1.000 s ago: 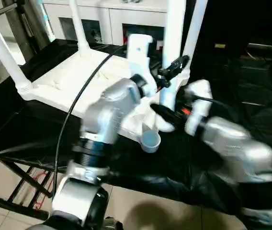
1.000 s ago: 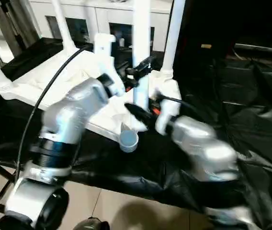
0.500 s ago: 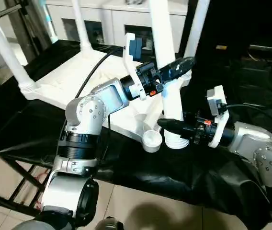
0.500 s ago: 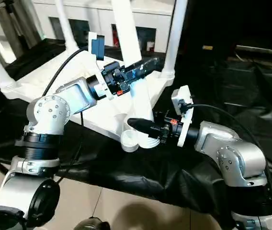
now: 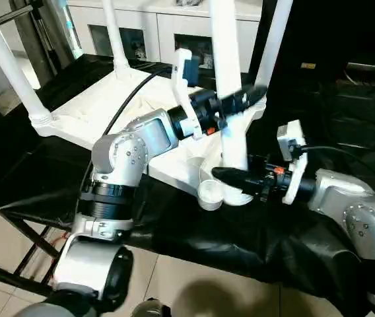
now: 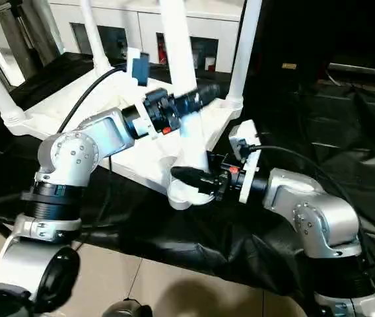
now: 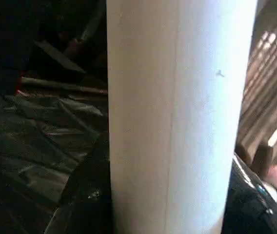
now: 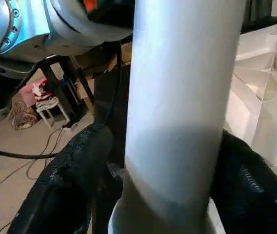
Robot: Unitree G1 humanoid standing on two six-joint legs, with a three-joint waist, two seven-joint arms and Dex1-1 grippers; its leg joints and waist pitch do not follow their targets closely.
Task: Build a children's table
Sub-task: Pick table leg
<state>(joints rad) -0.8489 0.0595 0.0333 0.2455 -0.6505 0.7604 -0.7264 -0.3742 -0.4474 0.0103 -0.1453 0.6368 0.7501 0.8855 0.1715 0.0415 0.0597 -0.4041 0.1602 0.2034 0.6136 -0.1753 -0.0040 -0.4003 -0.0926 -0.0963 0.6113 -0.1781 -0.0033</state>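
Left tool reaches across, pinching upright leg mid-shaft; right tool level, fingers straddling leg base, contact unclear.

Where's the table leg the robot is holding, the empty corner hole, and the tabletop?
leg (image 5: 230, 99), left eye view, mid shaft
corner hole (image 5: 208, 192), left eye view, rim
tabletop (image 5: 102, 109), left eye view, ribbed underside

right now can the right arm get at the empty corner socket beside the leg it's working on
Probably yes. The open socket sits at the table's near corner, right beside the right gripper, with nothing between them. But those jaws flank the leg and would have to let go first.
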